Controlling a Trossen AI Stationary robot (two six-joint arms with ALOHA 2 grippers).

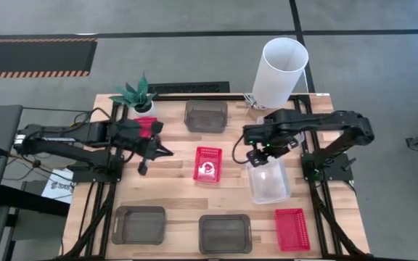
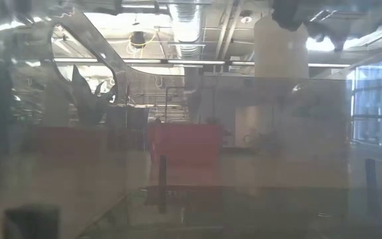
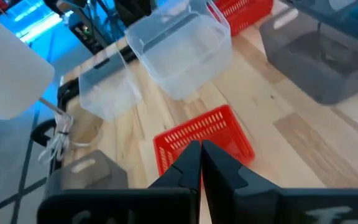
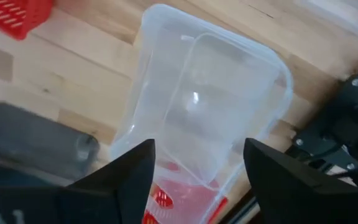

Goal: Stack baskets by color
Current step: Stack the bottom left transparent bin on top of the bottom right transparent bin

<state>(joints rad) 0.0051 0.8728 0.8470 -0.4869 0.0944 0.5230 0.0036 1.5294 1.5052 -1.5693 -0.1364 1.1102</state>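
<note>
Right gripper (image 4: pixel 197 180) jaws stand wide apart, nothing between them. Directly under and just ahead of the jaws sits the clear transparent rectangular plastic basket (image 1: pixel 268 181), empty, with a second clear one standing apart toward the back right of the table, so this reads as a grasp about to be made for a clear stack. Long axis of the nearer basket runs away from the jaws along the fingers' line, open side up, flat on the wooden table (image 1: pixel 173 167).

Left gripper (image 3: pixel 201 158) jaws are pressed together, holding nothing. Just beyond the fingertips is the small red mesh-walled rectangular basket (image 1: pixel 208 163), apart from them and upright, its long axis running across the jaw line. Likely parked there as the base for the red stack.

Farther from the left jaws, a second red mesh basket (image 1: pixel 292 229) lies at the near right table edge, well apart from its mate. Three smoky dark grey translucent baskets (image 1: pixel 206 114) (image 1: pixel 138 224) (image 1: pixel 225 233) are still scattered and unstacked. Clears, reds and greys all remain to do, by my reading.
</note>
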